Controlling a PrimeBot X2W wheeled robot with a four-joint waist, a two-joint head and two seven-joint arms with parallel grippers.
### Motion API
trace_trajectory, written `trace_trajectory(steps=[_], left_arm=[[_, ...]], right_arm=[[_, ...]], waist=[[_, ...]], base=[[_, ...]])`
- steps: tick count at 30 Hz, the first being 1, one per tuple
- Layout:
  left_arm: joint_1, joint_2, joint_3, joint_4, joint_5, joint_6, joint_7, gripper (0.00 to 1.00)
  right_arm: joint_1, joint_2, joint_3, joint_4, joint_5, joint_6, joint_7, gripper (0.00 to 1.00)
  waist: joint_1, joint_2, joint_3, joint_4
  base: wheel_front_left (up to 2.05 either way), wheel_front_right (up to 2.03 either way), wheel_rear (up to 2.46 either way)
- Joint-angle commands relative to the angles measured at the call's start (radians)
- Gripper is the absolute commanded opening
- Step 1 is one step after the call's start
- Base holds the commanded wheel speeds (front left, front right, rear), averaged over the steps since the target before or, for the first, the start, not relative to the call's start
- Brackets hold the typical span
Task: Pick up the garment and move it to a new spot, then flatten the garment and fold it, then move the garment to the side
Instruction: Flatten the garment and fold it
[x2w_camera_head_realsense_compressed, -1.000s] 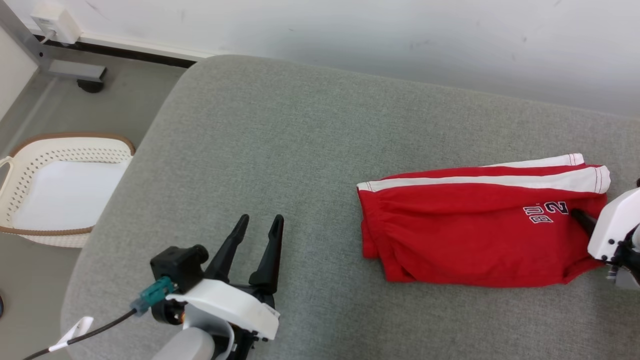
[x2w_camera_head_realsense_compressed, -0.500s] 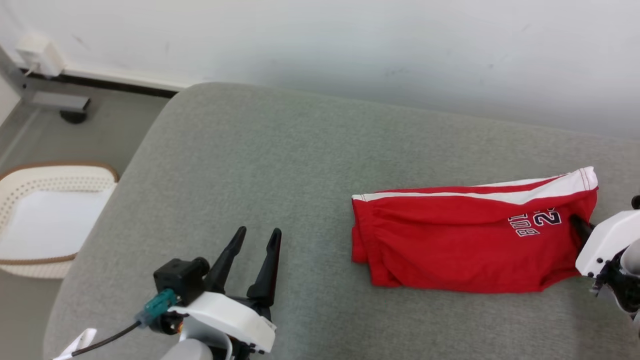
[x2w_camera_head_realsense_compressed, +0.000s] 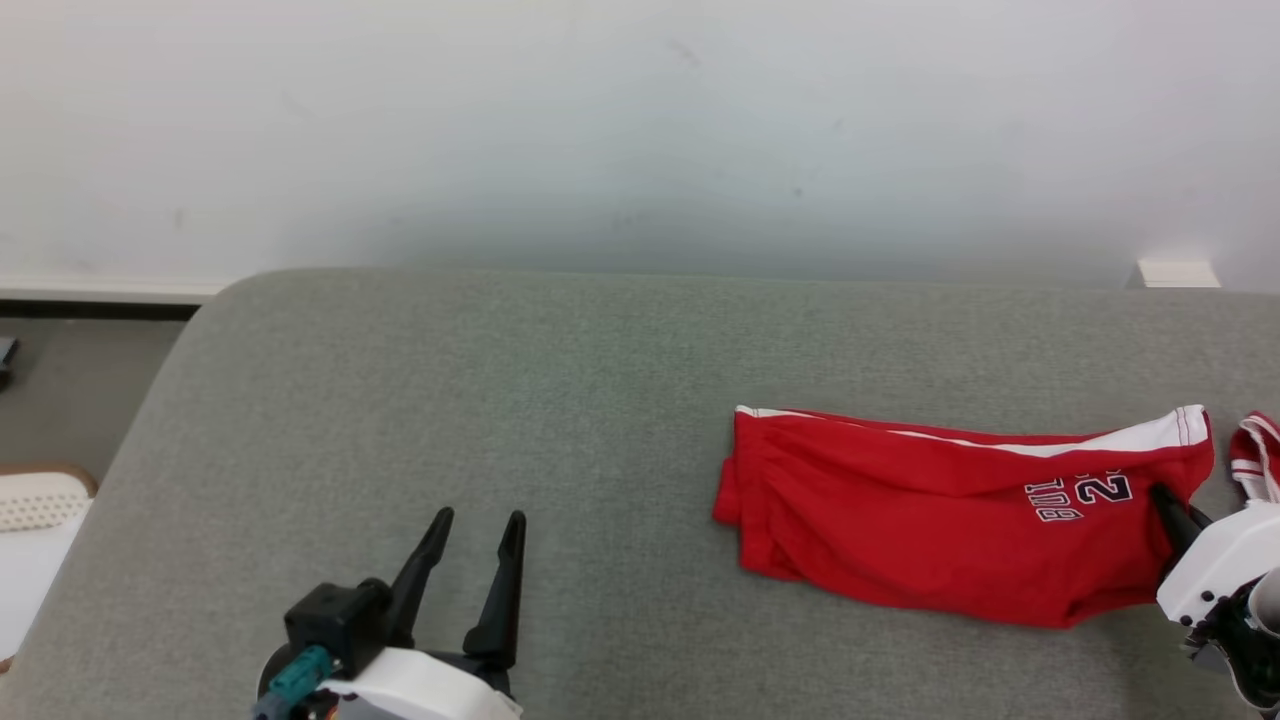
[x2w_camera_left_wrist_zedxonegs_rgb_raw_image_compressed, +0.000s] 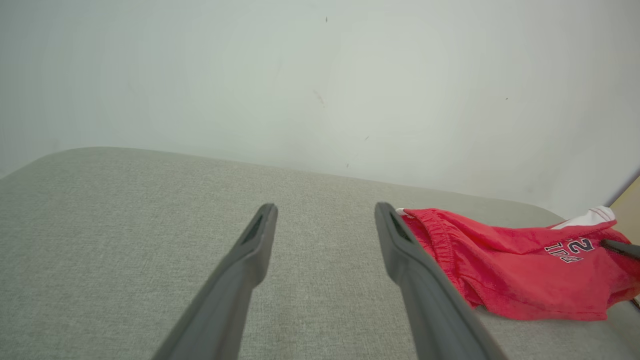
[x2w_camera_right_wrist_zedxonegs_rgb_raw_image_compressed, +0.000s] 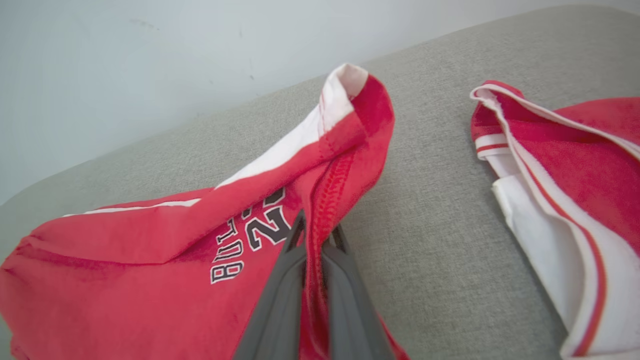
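The garment is a pair of red shorts with a white side stripe and dark lettering, lying folded on the right part of the grey cushion. My right gripper is shut on the hem of its right end, which is lifted a little; the right wrist view shows the red hem pinched in my right gripper. My left gripper hovers open and holds nothing, well left of the shorts. In the left wrist view my left gripper stands wide, with the garment to its right.
A second red and white piece of clothing lies just right of the held end, seen at the right edge of the head view. A white wall rises behind the cushion. A perforated white basket stands on the floor at the left.
The right gripper has shut on the shorts' right hem and raised that end. The head camera has tilted up and turned right, so the basket and floor slid out to the left.
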Motion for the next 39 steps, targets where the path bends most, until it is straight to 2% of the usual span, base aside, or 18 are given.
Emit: trace_trajectory(steps=[1, 8, 12, 21, 28, 35, 37, 38, 39], left_arm=[[0.016, -0.003, 0.008, 0.005, 0.011, -0.005, 0.000, 1.00], [0.031, -0.048, 0.044, 0.032, 0.050, -0.046, 0.000, 1.00], [0.037, -0.072, 0.060, 0.045, 0.067, -0.065, 0.000, 1.00], [0.048, -0.113, 0.087, 0.088, 0.089, -0.101, 0.000, 1.00], [0.037, -0.136, 0.105, 0.107, 0.109, -0.122, 0.000, 1.00], [0.030, -0.159, 0.121, 0.124, 0.125, -0.136, 0.000, 1.00], [0.029, -0.163, 0.127, 0.129, 0.129, -0.138, 0.000, 1.00], [0.029, -0.164, 0.132, 0.132, 0.130, -0.141, 0.000, 1.00], [0.029, -0.165, 0.135, 0.134, 0.130, -0.141, 0.000, 1.00]], right_arm=[[0.014, -0.008, 0.000, -0.003, 0.007, 0.000, -0.009, 0.00], [-0.038, -0.017, 0.017, -0.012, -0.009, 0.000, 0.008, 0.00], [-0.082, 0.009, 0.040, -0.025, -0.030, 0.000, 0.027, 0.00], [-0.130, 0.126, 0.107, -0.032, -0.058, 0.000, 0.117, 0.00], [-0.170, 0.215, 0.138, 0.047, -0.080, 0.000, 0.141, 0.00], [-0.217, 0.304, 0.172, 0.138, -0.118, 0.000, 0.151, 0.02], [-0.218, 0.324, 0.183, 0.150, -0.125, 0.000, 0.157, 0.48], [-0.219, 0.330, 0.189, 0.154, -0.132, 0.000, 0.159, 0.99], [-0.219, 0.337, 0.197, 0.155, -0.136, 0.000, 0.159, 1.00]], waist=[[0.0001, -0.0001, -0.013, -0.018], [0.0001, -0.0001, -0.020, -0.011], [0.0001, -0.0001, -0.024, 0.020], [0.0001, -0.0001, -0.029, 0.103], [0.0001, -0.0001, -0.016, 0.139], [0.0001, -0.0001, 0.001, 0.147], [0.0001, -0.0001, 0.003, 0.143], [0.0001, -0.0001, 0.003, 0.140], [0.0001, -0.0001, 0.002, 0.136]], base=[[0.00, 0.00, 0.00], [0.00, 0.00, 0.00], [0.00, 0.00, 0.00], [0.00, 0.00, 0.00], [0.00, 0.00, 0.00], [0.00, 0.00, 0.00], [0.00, 0.00, 0.00], [0.00, 0.00, 0.00], [0.00, 0.00, 0.00]])
